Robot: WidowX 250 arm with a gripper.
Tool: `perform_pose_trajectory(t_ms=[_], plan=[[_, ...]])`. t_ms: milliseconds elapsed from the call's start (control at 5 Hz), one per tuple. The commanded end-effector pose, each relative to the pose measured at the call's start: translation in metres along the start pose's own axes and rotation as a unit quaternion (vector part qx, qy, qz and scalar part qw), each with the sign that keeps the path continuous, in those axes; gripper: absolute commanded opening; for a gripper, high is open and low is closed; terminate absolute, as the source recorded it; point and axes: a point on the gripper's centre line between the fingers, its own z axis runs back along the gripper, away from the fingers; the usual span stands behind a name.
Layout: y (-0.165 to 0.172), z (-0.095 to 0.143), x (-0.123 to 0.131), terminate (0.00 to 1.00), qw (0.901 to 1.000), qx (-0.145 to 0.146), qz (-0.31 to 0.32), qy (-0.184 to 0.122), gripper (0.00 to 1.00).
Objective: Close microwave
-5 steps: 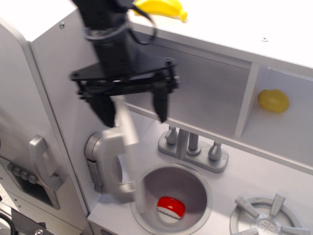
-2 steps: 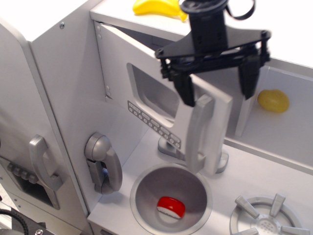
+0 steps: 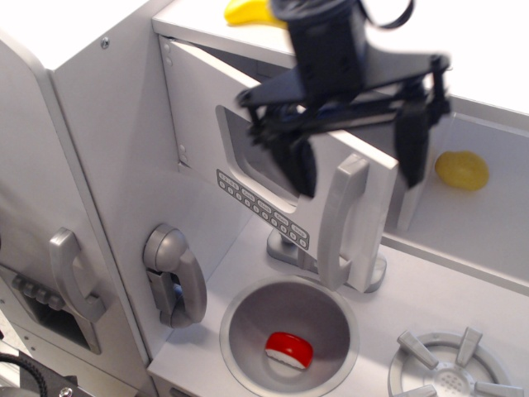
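From my seat I see the microwave (image 3: 273,165) set in the upper part of the toy kitchen, its door (image 3: 248,157) hinged on the left and standing partly open, the free edge with the tall silver handle (image 3: 340,219) swung out over the sink area. The clear window and the button strip (image 3: 263,209) face me. My gripper (image 3: 355,161) hangs in front of the door's upper right part, its two black fingers (image 3: 299,164) spread wide, one to the left of the handle and the other to the right of the door's edge; they pinch nothing, and motion blur keeps me from telling whether either touches the door. Below, a red item (image 3: 289,348) lies in the round grey sink (image 3: 248,322), with the faucet (image 3: 285,244) partly hidden behind the door. A yellow ball (image 3: 462,169) sits in the open cubby at right, and a banana (image 3: 246,11) lies on top of the unit.
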Motion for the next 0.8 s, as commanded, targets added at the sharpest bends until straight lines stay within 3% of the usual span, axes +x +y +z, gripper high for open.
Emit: perform_pose_trajectory(t_ms=[0, 400, 600], plan=[[0.055, -0.009, -0.019, 0.0, 0.9985, 0.042, -0.036, -0.002, 1.0], [0.1, -0.059, -0.004, 0.0, 0.9918, 0.102, -0.064, -0.041, 1.0], [0.102, -0.069, 0.008, 0.0, 0.9906, 0.106, -0.06, -0.062, 1.0]])
